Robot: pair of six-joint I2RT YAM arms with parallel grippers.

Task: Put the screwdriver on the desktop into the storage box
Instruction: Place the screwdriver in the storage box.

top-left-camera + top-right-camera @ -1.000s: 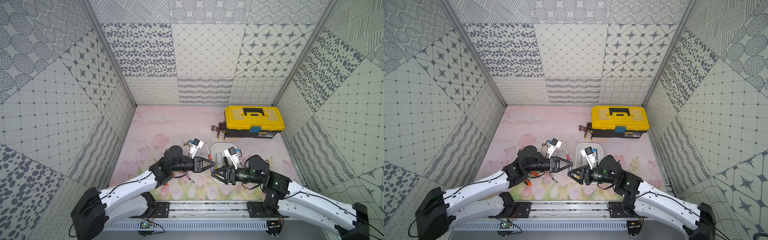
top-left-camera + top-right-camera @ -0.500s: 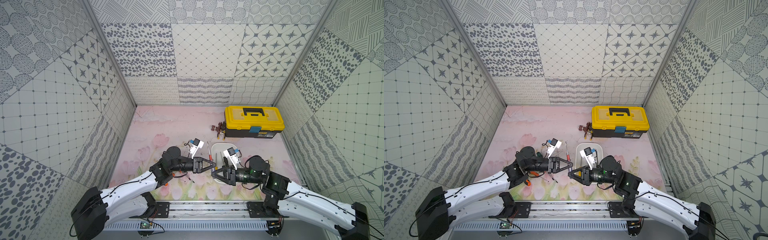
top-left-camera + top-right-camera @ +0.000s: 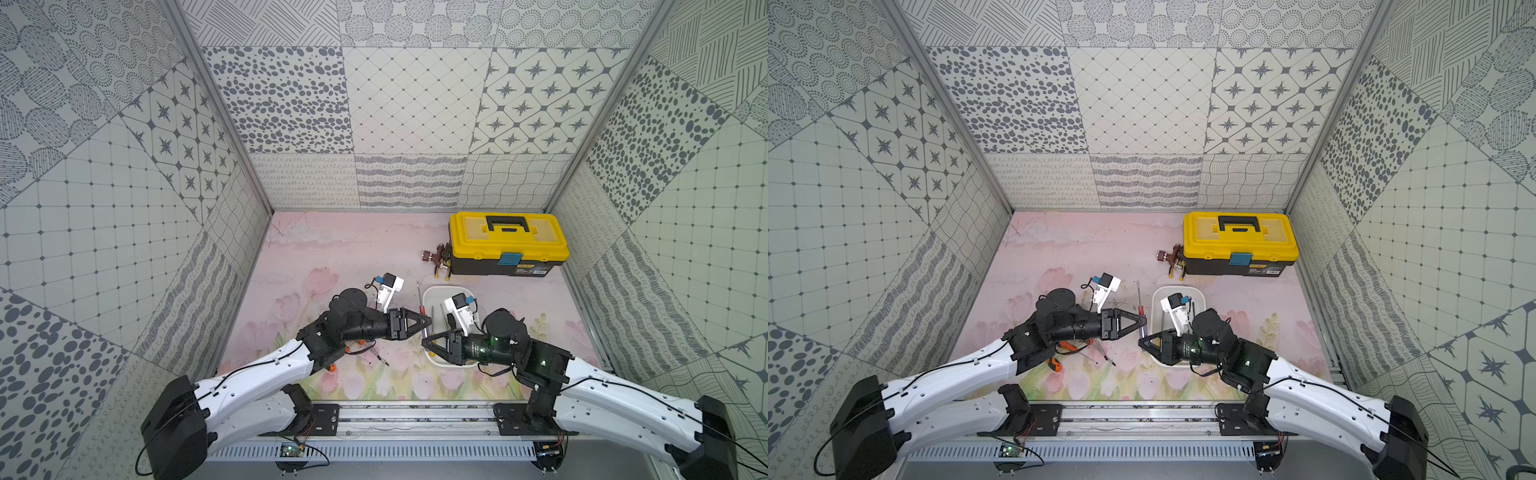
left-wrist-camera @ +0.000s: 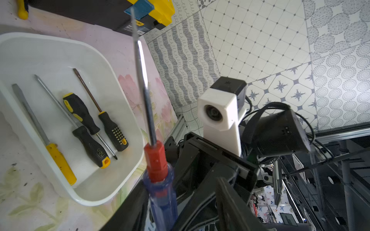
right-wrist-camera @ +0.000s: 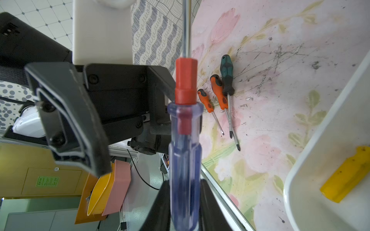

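Pink tulip-printed desktop (image 3: 353, 249), shallow white plastic storage box (image 4: 50, 56) alongside. Right gripper (image 5: 183, 188) pinches the clear-blue, red-collared screwdriver (image 5: 185, 130); left gripper (image 3: 423, 323) jaws stand spread, now closing to take it back.

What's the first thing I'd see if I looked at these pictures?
The red-and-blue screwdriver stands out first, gripped by its see-through handle in the right claw, with the open left claw right beside it. Next comes the bright yellow toolbox at the back of the desktop, then the white storage box by the claws, with four other screwdrivers lying in it.
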